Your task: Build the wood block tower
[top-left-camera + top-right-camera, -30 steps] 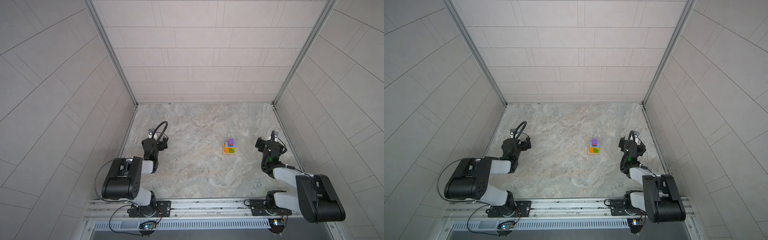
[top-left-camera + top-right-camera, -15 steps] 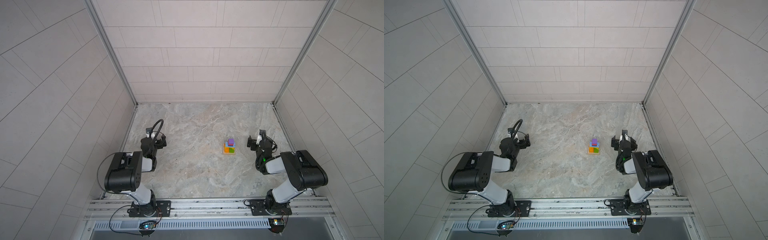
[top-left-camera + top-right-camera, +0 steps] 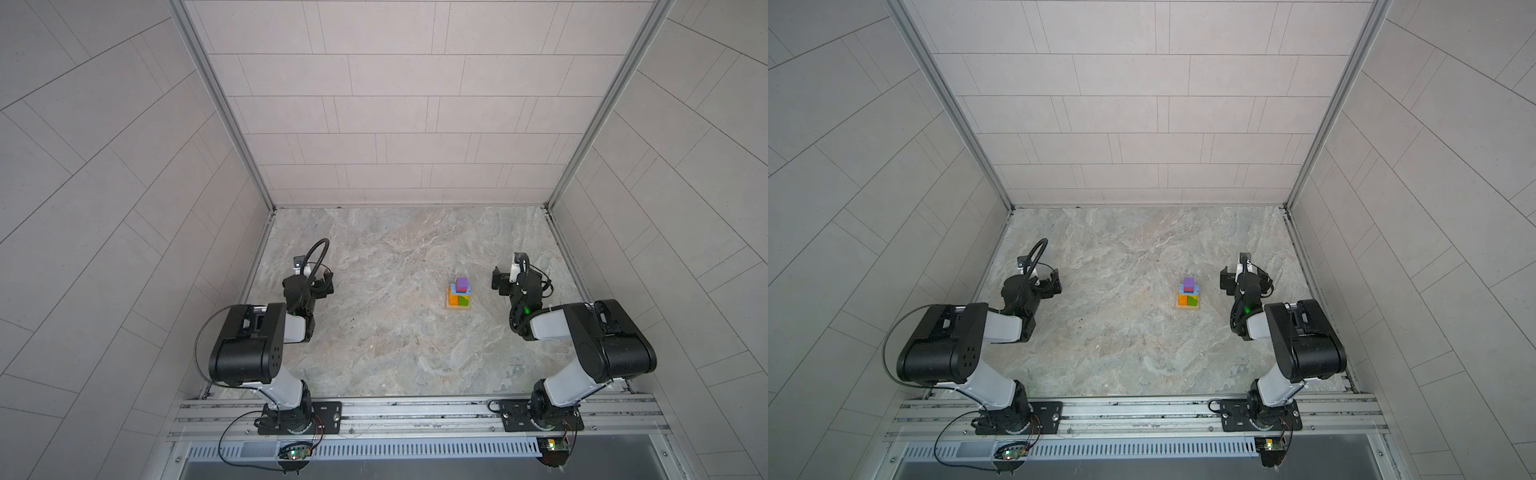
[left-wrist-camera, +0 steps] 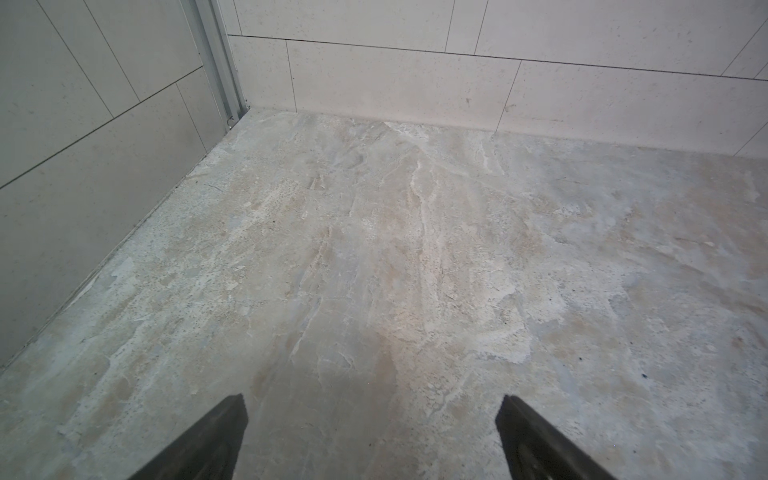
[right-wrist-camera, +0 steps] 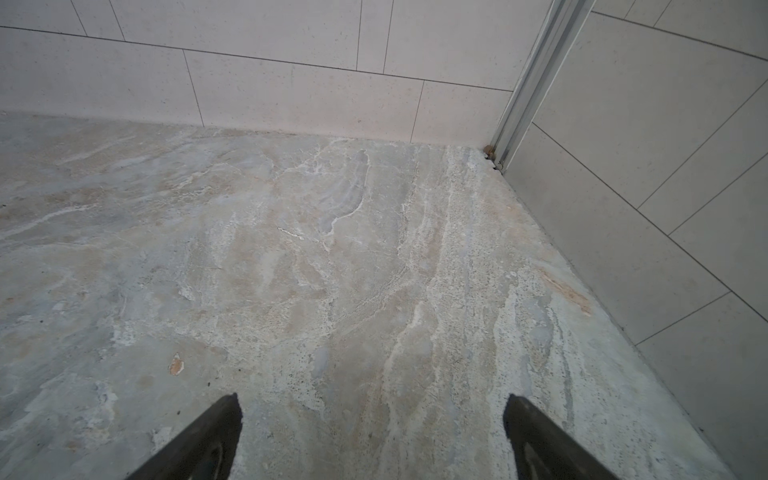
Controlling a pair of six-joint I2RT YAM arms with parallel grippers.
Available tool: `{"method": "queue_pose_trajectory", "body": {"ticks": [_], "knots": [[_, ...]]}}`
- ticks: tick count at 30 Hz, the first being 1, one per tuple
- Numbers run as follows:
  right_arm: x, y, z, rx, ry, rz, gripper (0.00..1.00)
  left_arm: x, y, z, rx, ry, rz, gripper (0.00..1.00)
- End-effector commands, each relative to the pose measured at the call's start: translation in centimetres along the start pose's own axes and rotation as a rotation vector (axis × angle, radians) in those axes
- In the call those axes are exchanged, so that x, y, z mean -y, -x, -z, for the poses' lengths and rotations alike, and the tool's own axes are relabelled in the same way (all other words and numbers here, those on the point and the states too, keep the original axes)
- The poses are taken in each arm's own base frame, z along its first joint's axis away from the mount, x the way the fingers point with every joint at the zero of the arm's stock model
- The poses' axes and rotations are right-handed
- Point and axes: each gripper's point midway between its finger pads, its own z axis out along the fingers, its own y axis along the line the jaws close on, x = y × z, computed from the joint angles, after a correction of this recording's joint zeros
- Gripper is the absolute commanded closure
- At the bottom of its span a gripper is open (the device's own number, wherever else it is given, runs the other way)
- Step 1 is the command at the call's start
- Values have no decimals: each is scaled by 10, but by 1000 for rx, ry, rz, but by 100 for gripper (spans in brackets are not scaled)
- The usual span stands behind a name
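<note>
The tower [image 3: 459, 296] [image 3: 1188, 296] of wood blocks stands right of the floor's middle in both top views. It has a tan base, orange and green bricks above, then a light-blue layer, and a purple cube [image 3: 462, 283] on top. My right gripper [image 3: 500, 283] [image 3: 1226, 282] hovers open just right of it, apart from it. My left gripper [image 3: 325, 288] [image 3: 1054, 285] is open far to the left. In the wrist views the left gripper [image 4: 372, 402] and right gripper [image 5: 372, 401] show only bare floor between their fingertips.
Tiled walls close the marble floor [image 3: 395, 249] on three sides. Both arms are folded with their elbows [image 3: 249, 349] [image 3: 606, 345] raised just past the front rail [image 3: 415, 411]. No loose blocks show on the floor.
Both arms have shifted forward, elbows moving away from the front rail. The right gripper has shifted a little left, nearer the tower. The tower has not moved.
</note>
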Motion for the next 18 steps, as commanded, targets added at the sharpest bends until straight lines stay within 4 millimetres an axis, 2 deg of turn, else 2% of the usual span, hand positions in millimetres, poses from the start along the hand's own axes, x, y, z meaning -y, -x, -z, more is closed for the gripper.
{"method": "queue_pose_trajectory", "body": {"ticks": [1,18], "knots": [[0,-1,1,-2,1,21,0,1,13,-1,35,2,-7,0],[-1,-1,0,-6,-1,27,0,1,13,-1,35,2,-7,0]]}}
